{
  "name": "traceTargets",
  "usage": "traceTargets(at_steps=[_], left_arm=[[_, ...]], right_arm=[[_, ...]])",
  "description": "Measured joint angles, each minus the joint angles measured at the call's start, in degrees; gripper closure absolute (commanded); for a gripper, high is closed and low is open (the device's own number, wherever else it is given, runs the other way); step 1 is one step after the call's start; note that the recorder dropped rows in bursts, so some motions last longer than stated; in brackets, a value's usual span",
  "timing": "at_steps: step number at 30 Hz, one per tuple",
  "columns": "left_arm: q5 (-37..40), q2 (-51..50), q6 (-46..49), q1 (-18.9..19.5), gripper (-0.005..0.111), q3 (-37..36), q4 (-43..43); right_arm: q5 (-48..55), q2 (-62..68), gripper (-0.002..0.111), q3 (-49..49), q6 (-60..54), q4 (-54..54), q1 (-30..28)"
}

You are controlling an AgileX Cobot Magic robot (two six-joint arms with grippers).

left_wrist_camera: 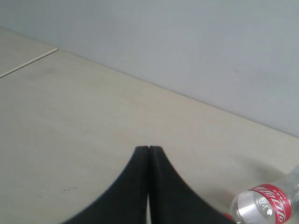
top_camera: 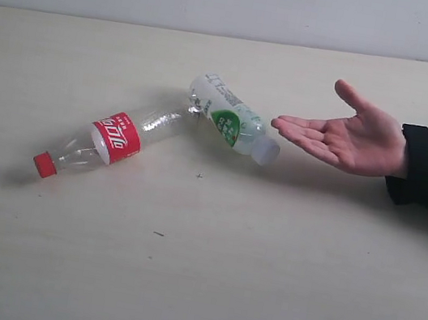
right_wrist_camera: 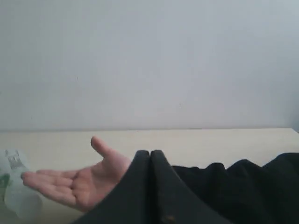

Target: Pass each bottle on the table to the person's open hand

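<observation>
lying on its side, the green-label bottle (top_camera: 233,120) rests on the desk (top_camera: 192,288) with its white cap aimed at the person's open hand (top_camera: 349,137), just beside its fingertips. its base meets, or nearly meets, the base of the red-label bottle (top_camera: 114,142), which also lies flat, red cap pointing away toward the left of the exterior view. only these two bottles show. the step in hand looks like a pick, and the green-label bottle seems the sensible one for the right arm, being nearest the palm. doing it well probably means spreading wide before coming down, closing across the round body at the label rather than along its length, lifting cleanly so the neighbour is not nudged into rolling, and letting go only once the bottle sits on the palm. the right fingers (right_wrist_camera: 140,186) are pressed together tip to tip, clenched on nothing, with the open hand and its dark sleeve (right_wrist_camera: 233,186) beyond them. the left fingers (left_wrist_camera: 135,186) are likewise clenched and empty, clear of the red-label bottle off to one side.
</observation>
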State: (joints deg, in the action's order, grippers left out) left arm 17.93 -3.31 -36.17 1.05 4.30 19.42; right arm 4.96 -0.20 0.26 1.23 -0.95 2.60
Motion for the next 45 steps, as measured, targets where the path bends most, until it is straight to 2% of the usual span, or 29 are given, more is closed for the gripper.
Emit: traceTargets(at_steps=[7,13,17,20,24,28,36,41,45], left_arm=[[0.00,0.00,0.00,0.00,0.107,0.00,0.00],[0.00,0.00,0.00,0.00,0.107,0.00,0.00],[0.00,0.00,0.00,0.00,0.107,0.00,0.00],[0.00,0.00,0.00,0.00,0.107,0.00,0.00],[0.00,0.00,0.00,0.00,0.107,0.00,0.00],[0.00,0.00,0.00,0.00,0.107,0.00,0.00],[0.00,0.00,0.00,0.00,0.107,0.00,0.00],[0.00,0.00,0.00,0.00,0.107,0.00,0.00],[0.00,0.00,0.00,0.00,0.107,0.00,0.00]], right_arm=[[-10.77,0.00,0.108,0.00,7.02,-10.21,0.00],[-21.91,0.00,0.108,-0.17,9.88,-14.42,0.00],[-22.06,3.37,0.108,-6.08,12.91,-14.59,0.00],[-17.33,10.10,0.108,-14.65,13.14,-9.89,0.00],[-5.64,21.40,0.108,-26.31,13.02,-3.98,0.00],[6.41,32.34,0.108,-34.46,4.41,-2.87,0.00],[26.31,50.75,0.108,-48.93,-21.69,-22.78,0.00],[38.63,62.92,0.108,-57.71,-28.98,-27.30,0.42],[44.13,70.71,0.108,-63.93,-30.90,-26.94,4.89]])
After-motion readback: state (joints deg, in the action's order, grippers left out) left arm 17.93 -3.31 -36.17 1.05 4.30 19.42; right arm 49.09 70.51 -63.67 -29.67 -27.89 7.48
